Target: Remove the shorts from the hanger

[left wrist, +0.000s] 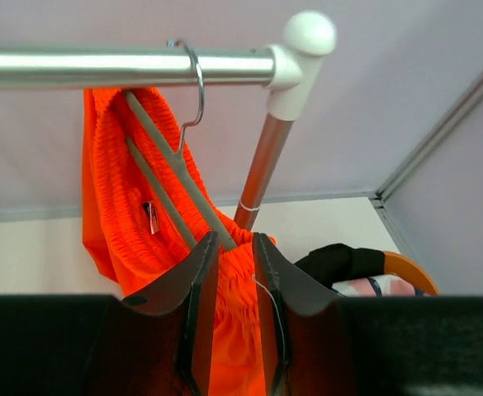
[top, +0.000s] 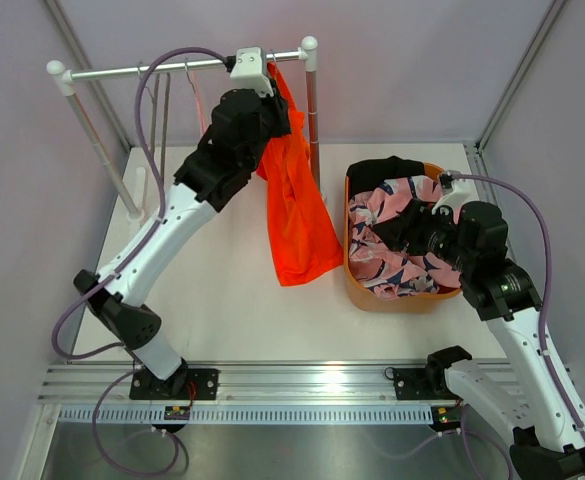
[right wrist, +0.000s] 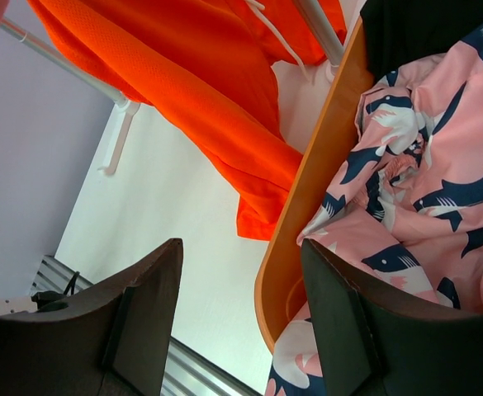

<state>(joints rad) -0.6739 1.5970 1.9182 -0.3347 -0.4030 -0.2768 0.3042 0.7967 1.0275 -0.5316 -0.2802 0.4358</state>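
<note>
The bright orange shorts (top: 297,215) hang from a grey hanger (left wrist: 175,165) hooked on the metal rail (left wrist: 101,66). Up at the hanger's lower end, my left gripper (left wrist: 234,247) is slightly open at the gathered waistband of the orange shorts (left wrist: 117,214). The hanger's arm ends right at its fingertips. The pink shorts with navy-and-white print (top: 392,200) and the black shorts (top: 384,170) lie in the orange basket (top: 357,285). My right gripper (right wrist: 241,256) is open above the basket's left rim (right wrist: 307,198), with nothing held.
The rack's right post (top: 312,110) stands just behind the orange shorts. Further left on the rail (top: 172,68) hang bare hangers (top: 194,95). The white table surface (top: 222,290) lies below. Grey walls close in on the left, back and right.
</note>
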